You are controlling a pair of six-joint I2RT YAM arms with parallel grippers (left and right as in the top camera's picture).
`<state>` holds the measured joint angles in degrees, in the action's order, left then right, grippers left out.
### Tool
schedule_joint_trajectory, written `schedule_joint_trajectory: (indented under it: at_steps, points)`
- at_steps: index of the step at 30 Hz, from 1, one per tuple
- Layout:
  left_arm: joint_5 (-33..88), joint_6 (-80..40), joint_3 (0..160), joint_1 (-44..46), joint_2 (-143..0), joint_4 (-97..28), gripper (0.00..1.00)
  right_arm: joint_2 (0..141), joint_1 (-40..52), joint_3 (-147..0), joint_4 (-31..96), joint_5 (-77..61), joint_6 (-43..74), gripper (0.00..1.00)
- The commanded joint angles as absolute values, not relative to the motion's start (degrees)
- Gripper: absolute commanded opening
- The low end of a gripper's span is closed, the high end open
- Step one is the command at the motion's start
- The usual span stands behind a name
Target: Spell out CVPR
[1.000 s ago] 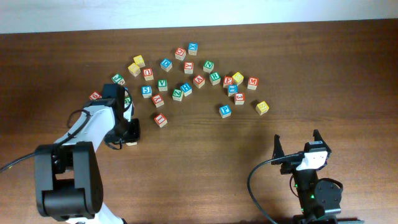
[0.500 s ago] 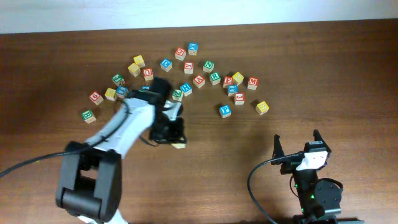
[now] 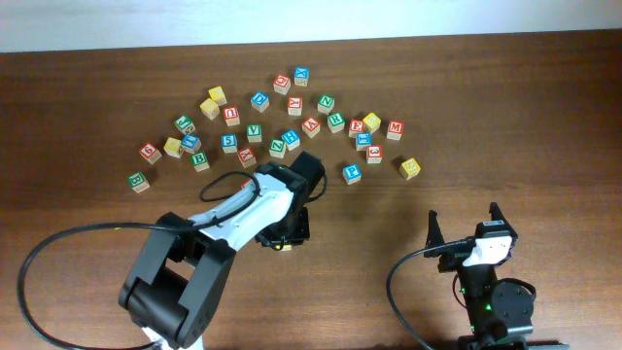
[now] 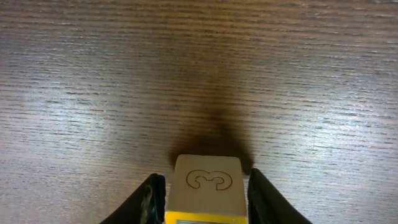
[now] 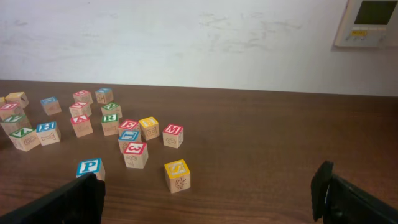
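My left gripper (image 3: 283,233) is opening around a yellow-edged wooden block (image 4: 206,190), low over bare wood in the front middle of the table. The block's visible face carries an engraved curly outline; its letter is hidden. In the left wrist view the black fingers (image 4: 202,196) flank the block. A blue P block (image 3: 352,173) lies alone in front of the pile and also shows in the right wrist view (image 5: 89,168). A green V block (image 3: 255,132) and a green R block (image 3: 336,122) lie in the pile. My right gripper (image 3: 465,224) is open and empty at the front right.
Several letter blocks are scattered in an arc across the back middle of the table (image 3: 544,117). A yellow S block (image 3: 410,167) sits at the pile's right end, also seen in the right wrist view (image 5: 177,175). A green block (image 3: 139,181) lies at far left.
My left arm has swung from the left side of the table to the front middle, carrying the yellow block. The right arm has not moved.
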<state>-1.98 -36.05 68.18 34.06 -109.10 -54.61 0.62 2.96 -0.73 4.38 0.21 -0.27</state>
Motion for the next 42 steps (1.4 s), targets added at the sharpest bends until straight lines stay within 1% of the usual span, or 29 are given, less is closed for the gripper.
schedule_joint_trajectory:
  at_steps: [1,3,6,8,10,12,14,17,19,20,23,39,42]
  points:
    - [-2.7,-36.4,67.6,34.2,-109.7,-54.7,0.37,0.2,2.6,-0.3,4.6,0.7,-0.6,0.98]
    - [-2.8,-35.5,67.6,34.0,-109.7,-54.5,0.43,0.2,2.6,-0.3,4.6,0.7,-0.6,0.98]
    - [-2.8,-32.9,68.2,34.0,-109.7,-54.1,0.44,0.2,2.6,-0.3,4.6,0.7,-0.6,0.98]
    - [-2.8,-31.6,71.3,33.3,-109.7,-56.2,0.88,0.2,2.6,-0.3,4.6,0.7,-0.6,0.98]
    - [-2.8,-31.4,75.2,32.3,-109.7,-59.3,0.89,0.2,2.6,-0.3,4.6,0.7,-0.6,0.98]
    - [-2.8,-31.1,83.7,29.6,-109.2,-65.7,0.9,0.2,2.6,-0.3,4.6,0.7,-0.6,0.98]
    - [-2.3,-28.9,88.7,27.8,-107.9,-68.7,0.91,0.2,2.6,-0.3,4.6,0.7,-0.6,0.98]
    - [-2.4,-28.6,94.0,25.1,-101.6,-70.6,0.91,0.2,2.6,-0.3,4.6,0.7,-0.6,0.98]
    - [-2.9,-28.6,94.3,22.1,-96.3,-70.3,0.95,0.2,2.6,-0.3,4.6,0.7,-0.6,0.98]
    - [-3.0,-28.6,94.3,21.0,-95.2,-70.3,0.99,0.2,2.6,-0.3,4.6,0.7,-0.6,0.98]
    - [-3.0,-28.6,94.1,17.5,-94.2,-71.5,0.99,0.2,2.6,-0.3,4.6,0.7,-0.6,0.98]
    - [-3.1,-28.6,93.9,17.5,-94.4,-70.8,0.99,0.2,2.6,-0.3,4.6,0.7,-0.6,0.98]
    - [-9.0,-28.6,93.9,17.5,-94.5,-68.9,0.99,0.2,2.6,-0.3,4.6,0.7,-0.6,0.98]
